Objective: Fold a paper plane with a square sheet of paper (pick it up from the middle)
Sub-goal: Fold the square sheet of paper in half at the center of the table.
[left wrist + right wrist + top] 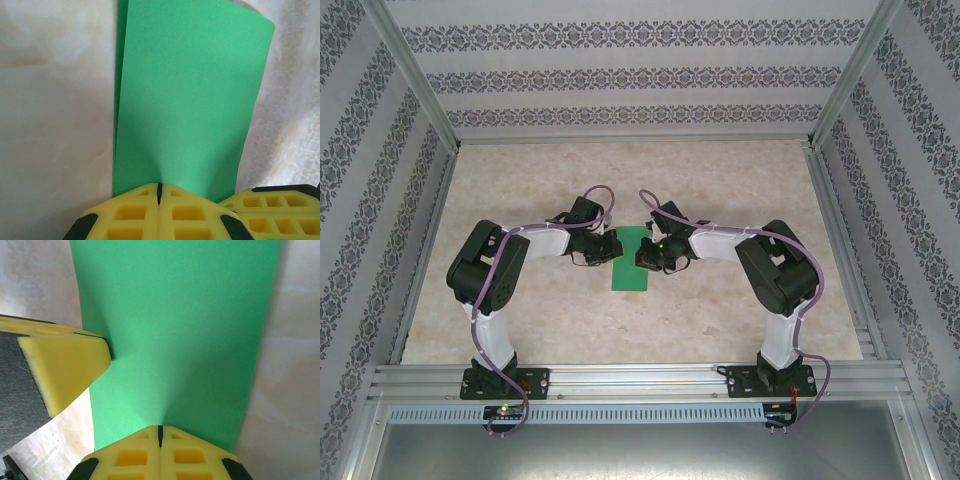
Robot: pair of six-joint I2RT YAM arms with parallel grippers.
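Observation:
The square sheet of paper [631, 262] is bright green and folded double into a tall rectangle at the table's middle. Its two layers show along the left edge in the left wrist view [190, 100]. My left gripper [610, 247] is shut on its left side, and the paper [165, 165] puckers at the yellow fingertips [135, 212]. My right gripper [646, 255] is shut on the opposite side, with the same pucker in the paper [180, 340] above its meeting jaws. Each wrist view catches the other gripper's yellow fingers [65, 365] [275, 202]. The paper plane is out of view.
The pale marbled tabletop [740, 190] is ringed by aluminium rails [640, 378] and patterned walls [630, 70]. Both arms bend inward from their bases [505, 380] [775, 378] at the near edge.

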